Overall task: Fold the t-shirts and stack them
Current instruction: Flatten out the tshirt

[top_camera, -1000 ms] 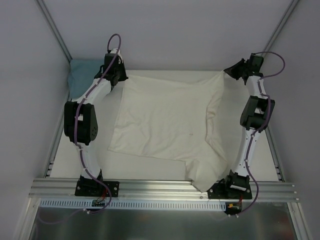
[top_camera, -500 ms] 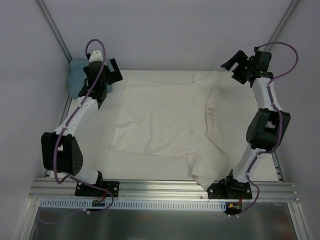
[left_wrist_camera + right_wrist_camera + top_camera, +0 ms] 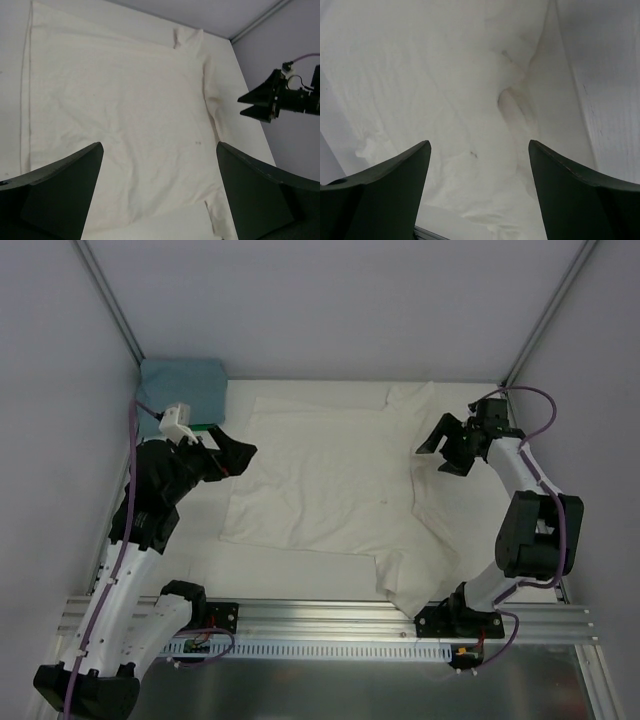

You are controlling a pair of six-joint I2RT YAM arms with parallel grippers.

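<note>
step: spread cream shirt (image 3: 320, 480) flat before folding | left gripper (image 3: 228, 448): wide, empty | right gripper (image 3: 440, 450): wide, empty | tip: pinch its right side, seemingly bunched, pull outward evenly

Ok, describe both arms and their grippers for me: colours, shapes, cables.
Both look alike. The left arm and right arm have white links between bulky black joint housings, with a purple cable running along each and looping free near the wrist. The left gripper and right gripper each carry two black, wedge-shaped fingers. Black base plates sit on an aluminium rail.
</note>
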